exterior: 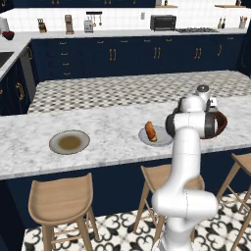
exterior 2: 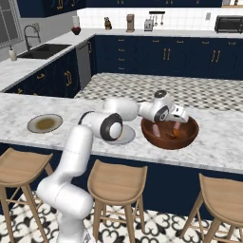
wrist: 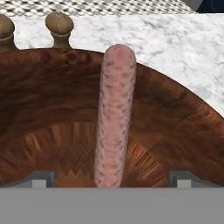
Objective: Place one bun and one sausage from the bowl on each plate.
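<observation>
Lying between spread fingers (wrist: 112,179): sausage (wrist: 114,118), bowl (wrist: 183,127).

Pretty standard kitchen: white marble surface (exterior: 112,132) on the island, three wooden stools (exterior: 61,201) tucked just in front of it on patterned black-and-white floor tile (exterior 2: 156,228). Behind the island, navy cabinets (exterior: 132,56), a toaster oven (exterior: 163,22), and a sink (exterior 2: 42,50) off left.

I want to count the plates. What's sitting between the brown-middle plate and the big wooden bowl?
In the left base view, a grey plate with a bun sits between the brown-middle plate and the bowl.
</observation>
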Tool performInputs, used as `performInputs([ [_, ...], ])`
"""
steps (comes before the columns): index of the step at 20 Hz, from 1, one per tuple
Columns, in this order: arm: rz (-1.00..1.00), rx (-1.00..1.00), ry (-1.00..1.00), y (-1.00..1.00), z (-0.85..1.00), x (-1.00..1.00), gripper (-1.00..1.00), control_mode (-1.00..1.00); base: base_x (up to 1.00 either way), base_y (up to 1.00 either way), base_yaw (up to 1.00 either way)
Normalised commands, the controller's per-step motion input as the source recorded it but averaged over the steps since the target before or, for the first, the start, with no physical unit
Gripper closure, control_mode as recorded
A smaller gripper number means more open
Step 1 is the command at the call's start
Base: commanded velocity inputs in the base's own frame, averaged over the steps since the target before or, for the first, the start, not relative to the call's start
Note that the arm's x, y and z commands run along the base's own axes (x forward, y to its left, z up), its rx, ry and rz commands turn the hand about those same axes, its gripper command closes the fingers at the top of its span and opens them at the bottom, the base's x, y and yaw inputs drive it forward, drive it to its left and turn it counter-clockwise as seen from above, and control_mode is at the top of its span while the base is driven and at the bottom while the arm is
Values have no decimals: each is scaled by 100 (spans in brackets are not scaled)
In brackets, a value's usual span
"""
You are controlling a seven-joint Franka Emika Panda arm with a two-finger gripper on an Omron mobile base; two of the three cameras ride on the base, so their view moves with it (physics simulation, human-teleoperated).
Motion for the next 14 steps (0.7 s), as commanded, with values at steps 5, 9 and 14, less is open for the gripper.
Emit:
performInputs([
  [5,0,0,10,-21,-33,29,-100,-100,0,0,0],
  [9,0,0,12,6,-34,14,-100,-100,0,0,0],
  [14,0,0,8,9,-35,8,100,-100,0,0,0],
])
